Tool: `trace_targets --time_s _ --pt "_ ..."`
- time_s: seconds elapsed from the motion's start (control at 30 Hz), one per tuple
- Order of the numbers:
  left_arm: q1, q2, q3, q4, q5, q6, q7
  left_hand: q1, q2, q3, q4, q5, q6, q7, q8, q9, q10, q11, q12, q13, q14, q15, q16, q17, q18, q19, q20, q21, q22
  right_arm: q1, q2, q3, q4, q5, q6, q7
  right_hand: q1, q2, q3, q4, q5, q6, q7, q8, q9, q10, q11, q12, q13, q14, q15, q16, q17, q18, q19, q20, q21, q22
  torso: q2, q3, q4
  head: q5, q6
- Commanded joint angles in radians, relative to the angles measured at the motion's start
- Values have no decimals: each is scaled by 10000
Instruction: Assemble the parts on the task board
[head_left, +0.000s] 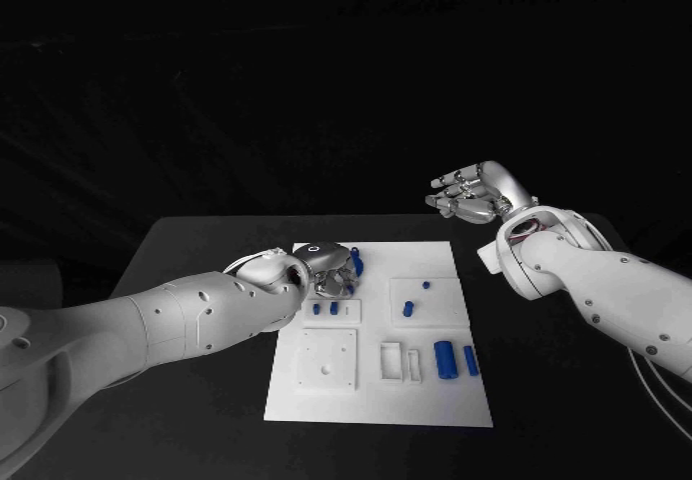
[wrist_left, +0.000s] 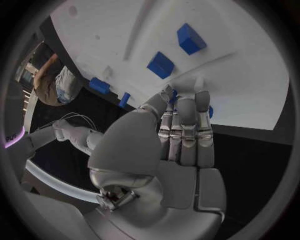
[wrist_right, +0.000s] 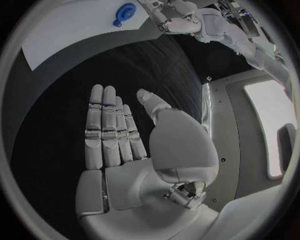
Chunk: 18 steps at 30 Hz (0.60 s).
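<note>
my left silver hand (head_left: 320, 272) down on the far left corner of the white rectangular task board (head_left: 378, 400), fingers closed round a small blue part (head_left: 355, 260), my right silver hand (head_left: 476, 193) raised beyond the board, fingers open, holding nothing

Black table (head_left: 202, 300), dark room behind, bright panel (wrist_right: 265, 120) at one side

Two smooth white arms are seen, each ended by a silver segmented hand: left hand (head_left: 320, 270), right hand (head_left: 476, 192). Thin cables are exposed at the right wrist (head_left: 531, 226).
</note>
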Motion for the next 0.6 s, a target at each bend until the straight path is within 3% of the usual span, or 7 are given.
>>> trace_targets --time_s 0.03,0.13,0.17,0.27,0.43,0.6 --pt "7 -121 182 218 279 -126 137 -21 47 -8 -44 30 63 17 -17 -5 67 -20 36 1 93 -2 -63 15 94 0 -39 46 203 -5 -5 5 9 7 -37 104 62 -1 -23 -39 26 -51 36 -18 5 -81 -8 -38 -12 44 -20 -30 -9 28 36 7 20 -7 -3 2 7 29 35" --pt "13 -346 404 486 391 -91 152 -30 48 -5 -61 47 50 21 -18 -8 49 -13 36 1 109 -1 -66 23 93 -6 -41 64 203 -8 -14 5 8 8 -33 103 37 0 -31 -54 22 -57 37 -16 6 -101 0 -38 -12 34 -12 -37 -22 28 2 15 86 -82 -10 -1 2 34 -23" --pt "19 -439 475 594 440 -59 148 -58 45 -1 -54 212 47 23 -17 -8 48 -11 36 1 113 0 -65 28 96 -6 -42 76 204 -9 -20 5 9 8 -32 102 37 0 -31 -54 22 -57 37 -16 6 -101 0 -38 -12 34 -12 -37 -22 28 2 15 86 -82 -17 -1 8 24 -32" --pt "81 -758 626 949 612 84 105 -84 22 2 -56 220 46 18 -18 -8 40 -12 34 0 116 2 -66 34 97 -14 -38 89 203 -11 -49 5 14 9 -34 97 33 0 -35 -59 19 -64 40 -17 5 -124 8 -41 -13 14 -4 -47 -31 28 -23 24 100 -120 -17 5 25 18 -30" --pt "271 -1349 726 1490 778 385 -46 -103 10 -7 -47 169 43 14 -18 -8 34 -12 34 0 121 2 -59 43 92 -22 -34 88 196 -12 -93 5 18 14 -32 88 39 1 -32 -67 24 -65 44 -16 6 -158 18 -46 -14 -8 5 -60 -41 30 -48 32 107 -152 -10 -1 41 38 -35" --pt "347 -1730 748 1720 838 517 -84 -91 5 -11 -46 153 51 13 -15 -7 37 -13 34 0 109 2 -68 46 88 -30 -34 90 195 -12 -110 5 24 17 -20 85 42 1 -31 -69 25 -66 44 -16 6 -161 19 -46 -14 -10 6 -61 -43 30 -51 33 108 -156 -6 2 44 62 -48"
